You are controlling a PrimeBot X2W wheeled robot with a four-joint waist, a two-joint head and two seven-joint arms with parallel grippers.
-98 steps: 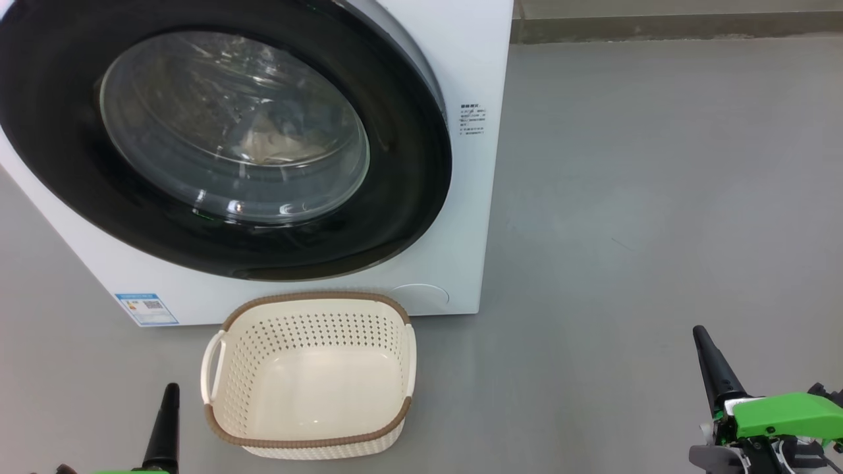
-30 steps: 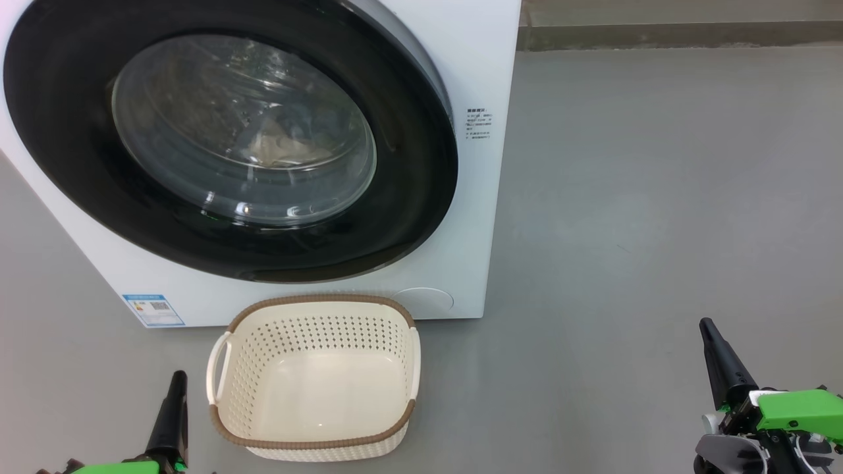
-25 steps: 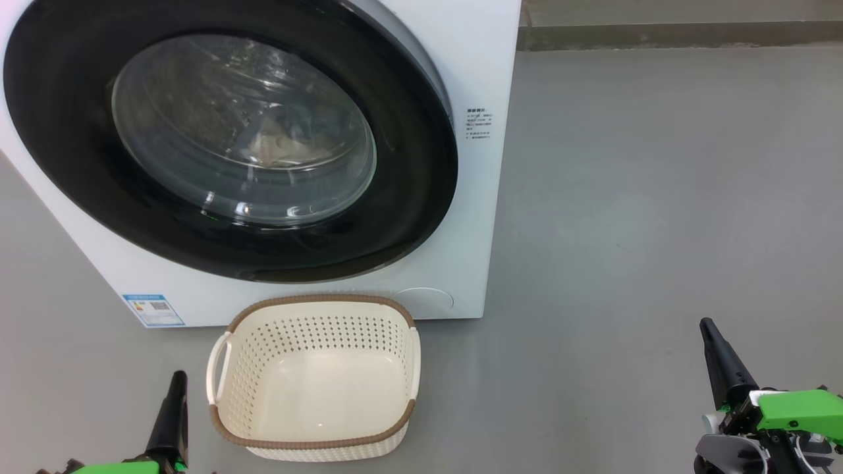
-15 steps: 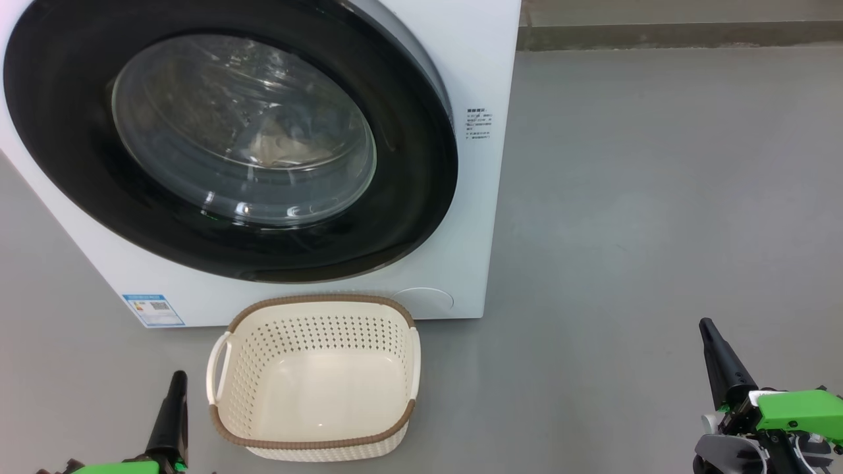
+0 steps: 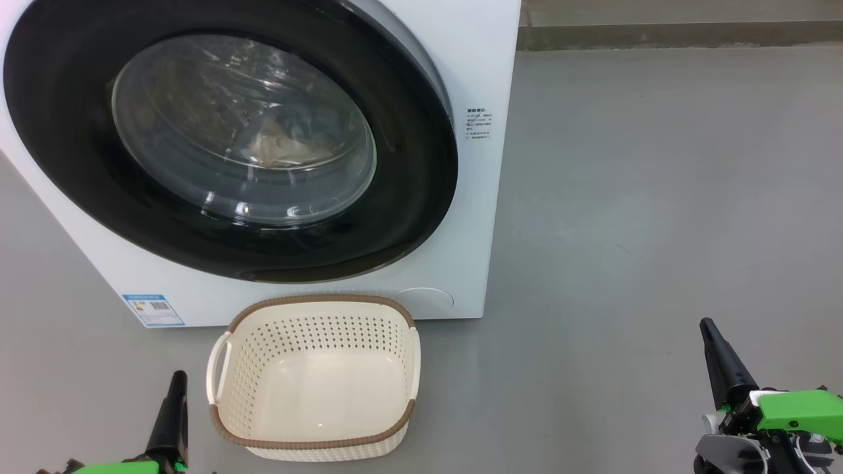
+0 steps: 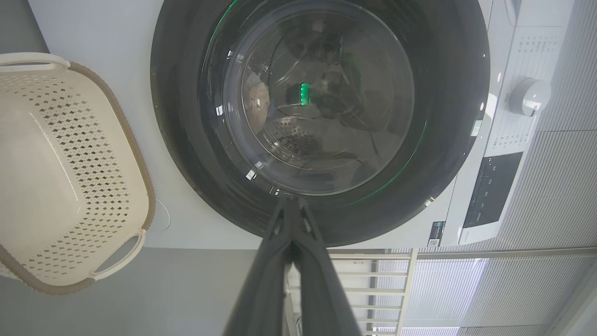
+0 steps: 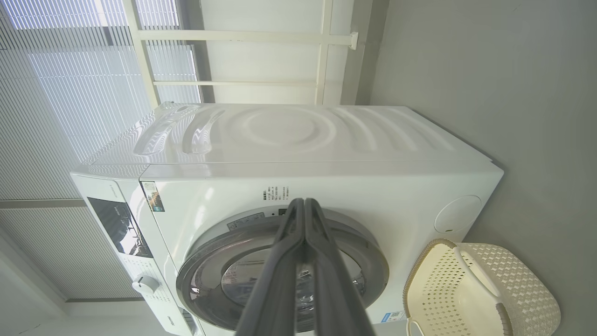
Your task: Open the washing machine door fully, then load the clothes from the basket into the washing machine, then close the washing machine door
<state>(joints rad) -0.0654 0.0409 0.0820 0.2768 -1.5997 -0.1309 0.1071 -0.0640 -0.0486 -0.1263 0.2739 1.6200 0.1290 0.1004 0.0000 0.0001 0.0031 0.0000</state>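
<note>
**Both grippers pressed together, held clear of the closed door**

The left gripper point(image 6: 290, 209) has its two dark fingers pressed together along their length, pinching nothing and touching nothing; in its wrist view the tips point at the lower black rim of the washing machine door point(image 6: 447, 140), well short of it; in the head view it rises at the lower left, just beside the basket point(image 5: 316, 300) and apart from it. The right gripper point(image 7: 304, 206) is likewise closed tip to tip with nothing between the fingers; in the head view it hangs at the lower right over the grey floor point(image 5: 625, 197), well apart from everything else. The door sits shut against the front of the washing machine point(image 5: 477, 59); behind its glass bowl a pale cream fold of the clothes point(image 5: 276, 148) lies in the drum. The basket stands on the floor just in front of the machine, below the door, its bare cream bottom showing. The head view gives the blue label sticker point(image 5: 153, 309) at the machine's lower left corner; the left wrist view adds the dial point(image 6: 529, 95) and the dark control panel point(image 6: 489, 189); the right wrist view takes in the machine's embossed side panel point(image 7: 289, 130) and the window blinds point(image 7: 70, 93) behind.
</note>
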